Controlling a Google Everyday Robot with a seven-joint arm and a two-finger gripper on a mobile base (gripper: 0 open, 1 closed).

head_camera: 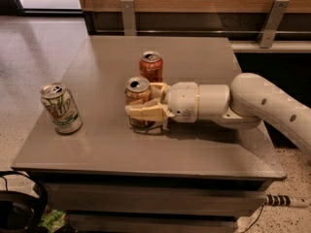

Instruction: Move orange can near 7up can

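Observation:
The orange can (136,91), pale tan-orange with a silver top, stands upright near the middle of the grey table (204,144). My gripper (141,107) reaches in from the right and its cream fingers (144,113) are shut around the can's body. The 7up can (61,108), whitish with green streaks, stands upright near the table's left edge, well apart from the orange can.
A deeper red-orange can (151,66) stands just behind the held can. My white arm (257,103) lies across the table's right half. A wooden wall with metal brackets (128,16) runs behind the table. Floor lies to the left.

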